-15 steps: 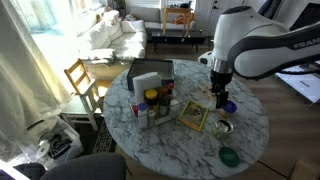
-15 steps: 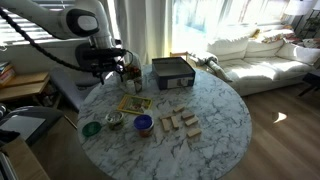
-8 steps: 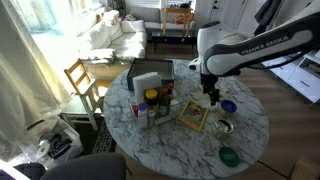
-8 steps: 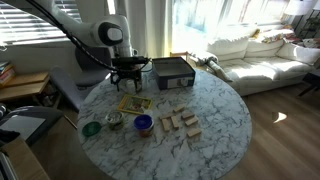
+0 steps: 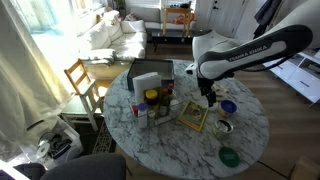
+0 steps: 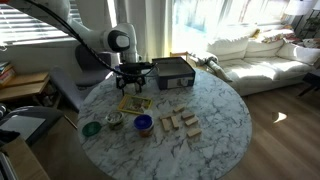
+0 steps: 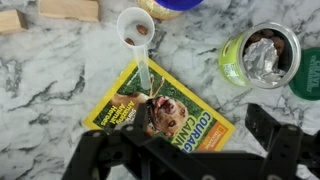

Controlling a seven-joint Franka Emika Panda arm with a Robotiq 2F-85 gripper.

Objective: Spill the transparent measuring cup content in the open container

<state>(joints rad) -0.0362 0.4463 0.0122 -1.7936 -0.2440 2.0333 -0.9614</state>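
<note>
We see a round tabletop (image 5: 175, 150) of white marble veined in grey. It stands in a bright living room with a pale sofa (image 6: 255, 45) by the sunlit windows. A wooden chair (image 5: 80, 78) stands near the table's edge.

The arm reaches over the tabletop, and its fingers (image 7: 280, 135) hang above a yellow book (image 7: 165, 115) with a dog on its cover. In the wrist view the fingers are spread wide, with nothing held between them.

The cup (image 7: 255, 57) stands on the marble just beside the book's corner, apart from the fingers. Its wall looks greenish in the wrist view, and something shiny and crumpled lies inside. In both exterior views it sits between a blue bowl (image 5: 229, 106) and a flat green dish (image 5: 229, 156).

A white scoop (image 7: 137, 28) with brown bits in it lies beside the book, its handle reaching onto the cover. The container (image 6: 172, 72) stands on the far side of the book, well apart from the cup. A cluster of bottles (image 5: 152, 105) stands just beside the container, and wooden blocks (image 6: 180, 123) lie in a loose row on the marble near the bowl.
</note>
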